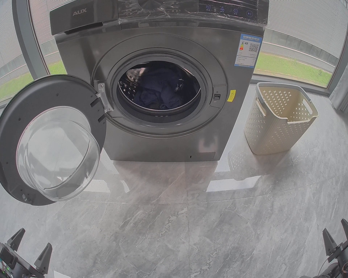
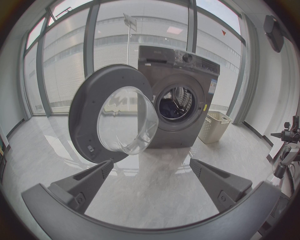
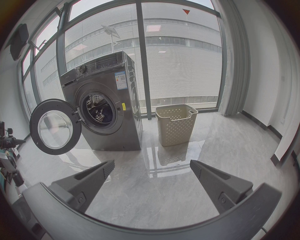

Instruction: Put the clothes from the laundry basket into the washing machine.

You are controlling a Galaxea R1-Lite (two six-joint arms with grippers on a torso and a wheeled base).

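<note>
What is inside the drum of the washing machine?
Dark blue clothes lie heaped in the drum, low against its perforated metal wall. Anything under or behind the heap is covered and cannot be seen.

dark clothes (image 1: 159,88) in drum | washing machine (image 1: 159,83) door open | laundry basket (image 1: 279,117) upright

I saw the washing machine (image 1: 163,144) in satin grey metal, crinkled glossy film (image 1: 163,9) over its top panel. Its door (image 1: 50,94) was a matt dark plastic ring around a clear, shiny bowl (image 1: 58,159). The drum (image 1: 125,87) gleamed as perforated steel; the clothes (image 1: 159,90) were soft navy cloth. The laundry basket (image 1: 279,123) was matt cream plastic, punched with holes. The floor (image 1: 181,224) was polished grey stone, mirror-glossy. Both the left gripper (image 1: 33,239) and right gripper (image 1: 334,230) looked matt black plastic.
</note>
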